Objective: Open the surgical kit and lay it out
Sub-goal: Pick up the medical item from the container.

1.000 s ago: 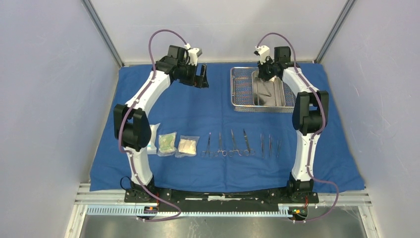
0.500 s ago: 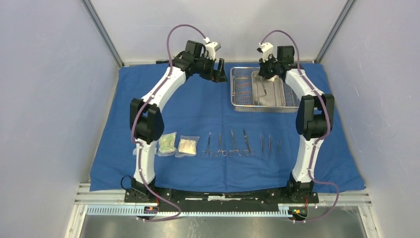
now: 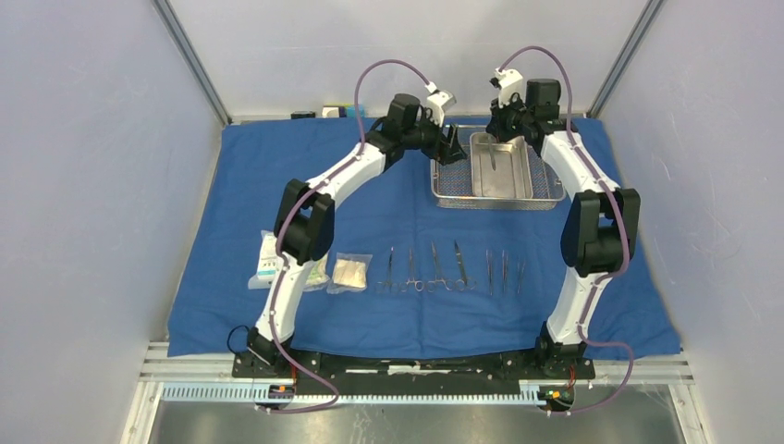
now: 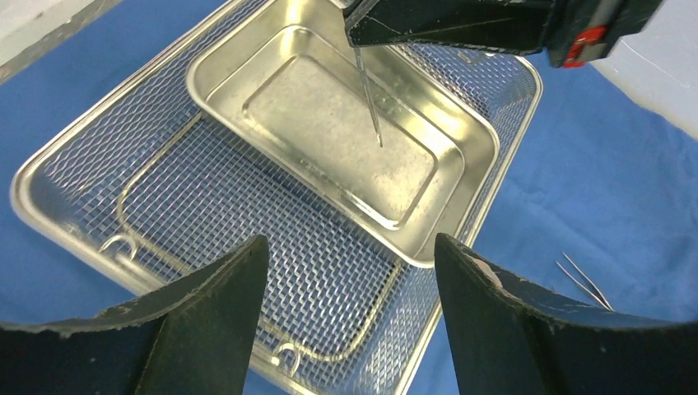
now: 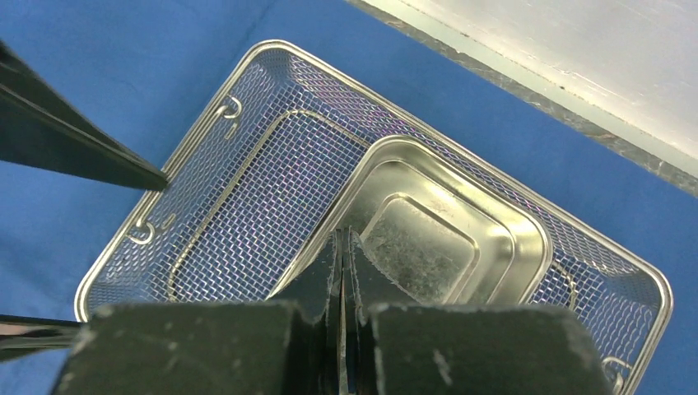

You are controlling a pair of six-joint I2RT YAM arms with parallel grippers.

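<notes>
Blue cloth (image 3: 370, 213): left tool (image 3: 450, 146) open at mesh tray (image 4: 189, 206); right tool (image 5: 342, 247) pinching thin instrument (image 4: 370, 95).

Left arm (image 3: 337, 176): stretched forward, forearm angled inward to the right.
Left gripper (image 3: 452, 146): jaws wide apart with nothing between them; fingers (image 4: 206, 321) point right and slightly down.
Right arm (image 3: 582, 176): stretched forward, forearm angled inward to the left.
Right gripper (image 3: 500, 125): fingers (image 5: 317, 280) pressed together, tips pointing left and down, pinching a slim metal instrument (image 4: 369, 99) that hangs from them.
Relation: grippers face each other at the far end, near but apart.
</notes>
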